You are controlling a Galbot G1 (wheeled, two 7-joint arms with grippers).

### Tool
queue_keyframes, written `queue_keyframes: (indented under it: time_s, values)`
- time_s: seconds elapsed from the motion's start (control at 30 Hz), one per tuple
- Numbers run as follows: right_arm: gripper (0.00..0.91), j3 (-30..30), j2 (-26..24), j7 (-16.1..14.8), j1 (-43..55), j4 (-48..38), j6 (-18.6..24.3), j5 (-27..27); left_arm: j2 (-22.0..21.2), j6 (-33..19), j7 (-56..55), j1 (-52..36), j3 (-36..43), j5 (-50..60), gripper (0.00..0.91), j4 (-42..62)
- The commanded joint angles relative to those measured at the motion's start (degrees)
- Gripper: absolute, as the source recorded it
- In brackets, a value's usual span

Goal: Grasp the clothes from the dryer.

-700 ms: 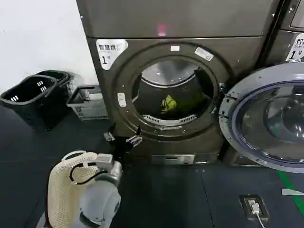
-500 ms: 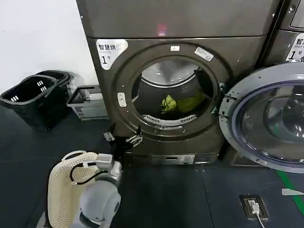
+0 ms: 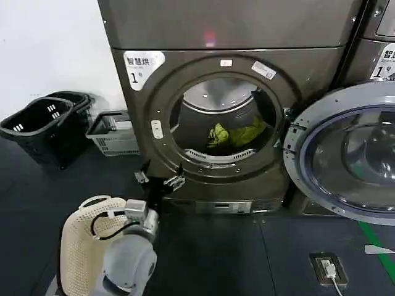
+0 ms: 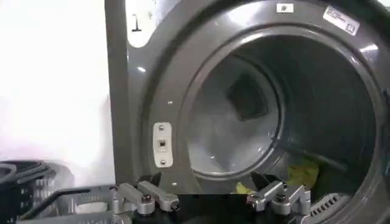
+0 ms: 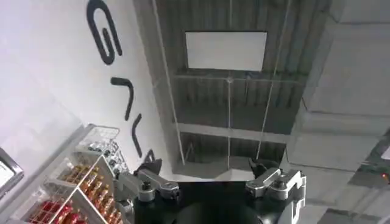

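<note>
The dryer (image 3: 247, 28) stands straight ahead, dark metallic, with a white "1" label and a red light, its porthole open. The clothes (image 3: 235, 134), a small yellow-green bundle, lie low in the drum, towards its right. My left gripper (image 3: 159, 180) hangs open in front of the lower left rim of the porthole, outside the drum and apart from the clothes. The left wrist view looks into the dryer (image 4: 140, 109), with the clothes (image 4: 303, 173) beyond the open left gripper (image 4: 210, 185). My right gripper (image 5: 207, 173) is open, empty and pointed up at a ceiling.
The round glass door (image 3: 295, 161) stands swung open to the right of the porthole. Two black baskets (image 3: 37, 126) and a grey crate (image 3: 114, 132) sit on the floor to the left. A floor socket (image 3: 328, 269) lies at the right front. A neighbouring machine (image 3: 379, 37) adjoins.
More of the yellow-green clothes shows towards the right of the drum than before. The dryer has slid slightly left in the head view. My left gripper has barely moved.
</note>
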Motion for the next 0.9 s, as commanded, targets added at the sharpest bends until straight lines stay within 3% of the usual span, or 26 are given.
queue_keyframes:
  time_s: [0.03, 0.9]
  values:
    - [0.907, 0.0, 0.0, 0.0, 0.0, 0.0, -0.1, 0.1, 0.0, 0.0, 0.0, 0.0, 0.0, 0.0, 0.907, 0.0]
    - [0.907, -0.4, 0.2, -0.5, 0.2, 0.4, -0.3, -0.1, 0.3, 0.0, 0.3, 1.0, -0.2, -0.1, 0.907, -1.0]
